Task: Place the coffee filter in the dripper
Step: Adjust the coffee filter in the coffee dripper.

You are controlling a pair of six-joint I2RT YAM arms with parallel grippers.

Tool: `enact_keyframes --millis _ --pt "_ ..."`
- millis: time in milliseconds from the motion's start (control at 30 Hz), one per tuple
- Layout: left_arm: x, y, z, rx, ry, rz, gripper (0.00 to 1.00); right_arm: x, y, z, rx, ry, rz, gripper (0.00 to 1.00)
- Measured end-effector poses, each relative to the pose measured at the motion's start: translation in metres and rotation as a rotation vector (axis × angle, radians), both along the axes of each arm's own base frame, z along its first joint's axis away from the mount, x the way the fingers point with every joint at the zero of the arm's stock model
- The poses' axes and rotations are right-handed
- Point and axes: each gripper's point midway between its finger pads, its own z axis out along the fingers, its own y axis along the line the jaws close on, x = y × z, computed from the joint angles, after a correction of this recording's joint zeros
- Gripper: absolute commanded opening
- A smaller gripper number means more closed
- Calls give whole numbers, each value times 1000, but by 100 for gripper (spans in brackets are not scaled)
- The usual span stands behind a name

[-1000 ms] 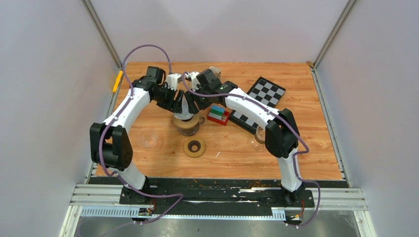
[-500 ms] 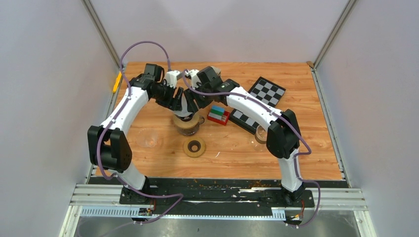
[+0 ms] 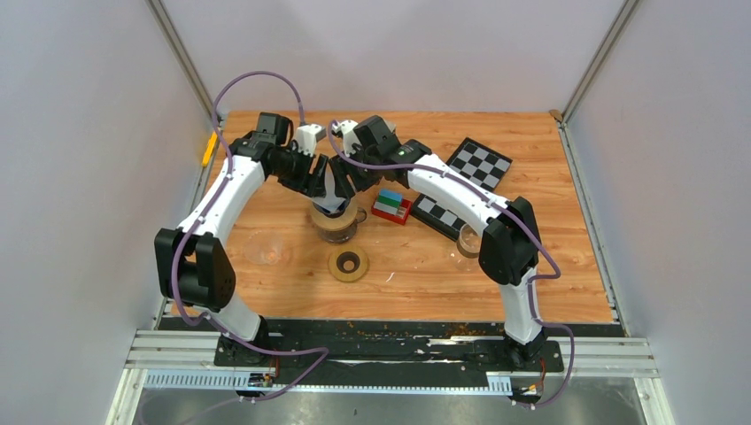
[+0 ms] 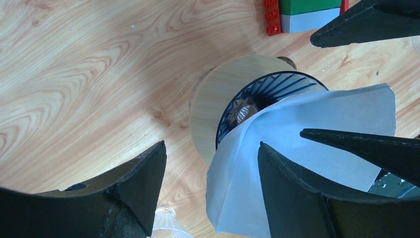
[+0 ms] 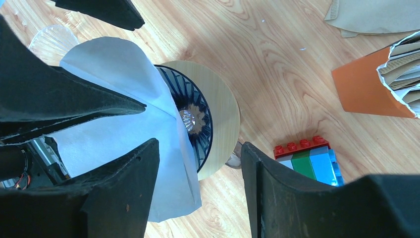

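Both arms have been raised slightly; left pincer (image 4: 212,148) and right pincer (image 5: 199,144) are spread open, white paper filter (image 4: 317,124) draped half over the ribbed dripper (image 4: 267,87), not yet seated

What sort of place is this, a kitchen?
Probably a robotics test cell, not a kitchen: two robot arms bolted at a walled-in wooden table, a checkerboard card, and toy bricks beside the dripper.
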Motion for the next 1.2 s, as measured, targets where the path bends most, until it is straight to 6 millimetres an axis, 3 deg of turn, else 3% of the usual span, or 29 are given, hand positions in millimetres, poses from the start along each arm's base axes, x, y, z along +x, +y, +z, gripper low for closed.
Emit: enact_keyframes --millis 233,467,867,1200 --pt "2 2 0 6 -18 8 76 0 0 0 -1 -1 -2 60" --pt "-3 3 -16 12 12 14 76 1 0 -1 -2 1 -2 59" --pt "-7 3 -30 9 33 24 76 3 0 -31 -46 39 -8 58" --pt "-5 2 -34 3 29 27 76 3 0 -41 -53 45 -10 59"
